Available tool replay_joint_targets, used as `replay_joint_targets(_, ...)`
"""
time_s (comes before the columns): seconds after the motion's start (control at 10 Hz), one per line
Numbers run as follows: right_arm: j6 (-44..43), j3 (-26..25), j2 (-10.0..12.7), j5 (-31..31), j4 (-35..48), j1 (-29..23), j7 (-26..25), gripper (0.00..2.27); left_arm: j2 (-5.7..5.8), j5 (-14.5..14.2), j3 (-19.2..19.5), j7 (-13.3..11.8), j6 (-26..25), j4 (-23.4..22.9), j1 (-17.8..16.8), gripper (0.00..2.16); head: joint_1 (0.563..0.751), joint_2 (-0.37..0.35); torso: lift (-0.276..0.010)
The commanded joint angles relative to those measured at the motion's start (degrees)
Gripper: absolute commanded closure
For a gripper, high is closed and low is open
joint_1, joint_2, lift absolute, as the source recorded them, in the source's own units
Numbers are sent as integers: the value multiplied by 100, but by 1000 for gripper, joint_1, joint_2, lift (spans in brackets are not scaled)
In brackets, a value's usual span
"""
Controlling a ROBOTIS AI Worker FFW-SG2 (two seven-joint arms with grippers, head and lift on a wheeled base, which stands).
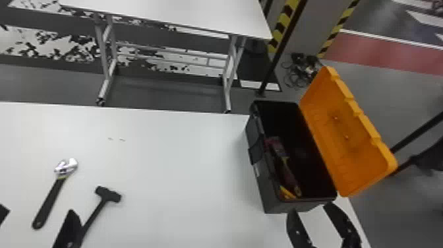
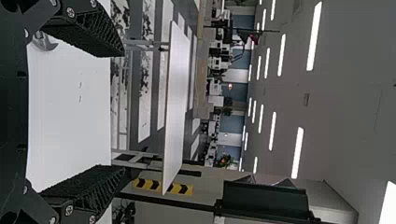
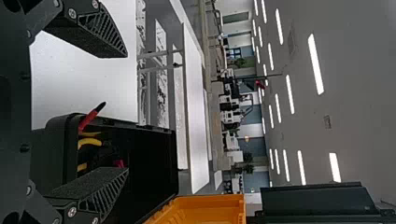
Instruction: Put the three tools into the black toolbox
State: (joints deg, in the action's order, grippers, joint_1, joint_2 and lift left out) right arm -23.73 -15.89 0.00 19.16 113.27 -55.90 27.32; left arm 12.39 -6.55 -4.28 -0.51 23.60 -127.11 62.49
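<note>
Wrench [image 1: 51, 200] and hammer [image 1: 96, 211] lie on the white table [image 1: 171, 171], long axes slanting, heads pointing away and rightward; left gripper [image 1: 39, 211] is wide open, empty, near their handles, right gripper [image 1: 310, 208] wide open, empty, by the toolbox [image 1: 267, 194]

The white tabletop [image 1: 184, 158] leaves a passage between the hammer [image 1: 108, 194] and the black toolbox [image 1: 268, 194], open to entry from the left, its raised orange lid [image 1: 356, 148] barring the right.
</note>
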Motion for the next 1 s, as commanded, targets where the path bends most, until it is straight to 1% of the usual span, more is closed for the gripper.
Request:
replay_joint_targets(0.0,-21,7,5,0,-7,-9,2,144,0,-21,7,-1,-36,-7,0,157,695,-261,-51)
replay_joint_targets(0.5,-56,-2,5,9,-25,-18,10,147,-9,-65,7,-107,-194,-33,-18,157,695,-267,-51)
replay_joint_targets(0.7,-56,-2,5,9,-16,-35,37,147,-9,-65,7,-107,-194,-33,-18,157,695,-268,-51)
replay_joint_targets(0.9,-56,-2,5,9,-33,-44,63,147,-18,-65,68,-10,-246,-16,-9,157,695,-264,-51)
